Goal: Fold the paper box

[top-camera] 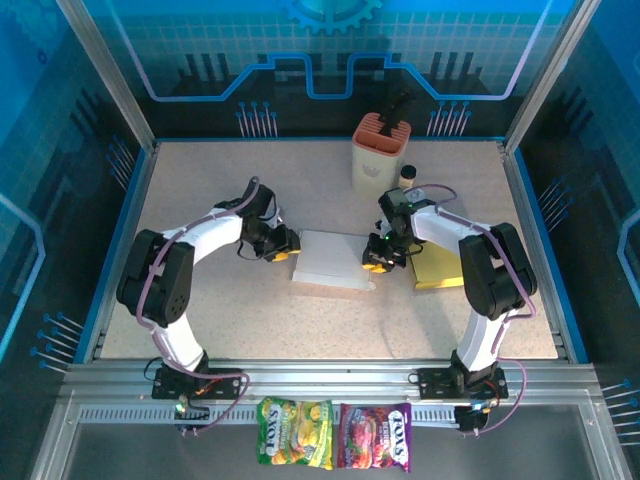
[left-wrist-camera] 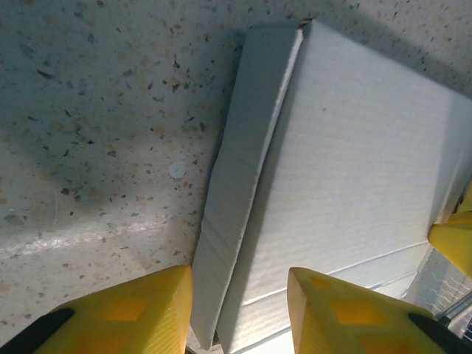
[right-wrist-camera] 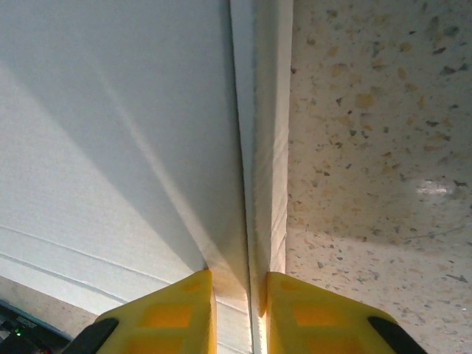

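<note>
**Both grippers at the box's side flaps**

White paper box (top-camera: 330, 262) lies mid-way across the table (top-camera: 200, 190), between the arms. Left gripper (left-wrist-camera: 240, 284) released, yellow fingers (left-wrist-camera: 147, 302) astride the left side flap (left-wrist-camera: 243, 162); contact unclear from here. Right gripper (right-wrist-camera: 238, 287) closing on the right side flap (right-wrist-camera: 267, 147).

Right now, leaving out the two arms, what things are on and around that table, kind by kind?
paper box: 1
Fox's candy bags: 2
utensil holder: 1
small black-capped bottle: 1
flat yellow pad: 1
Total: 6
</note>
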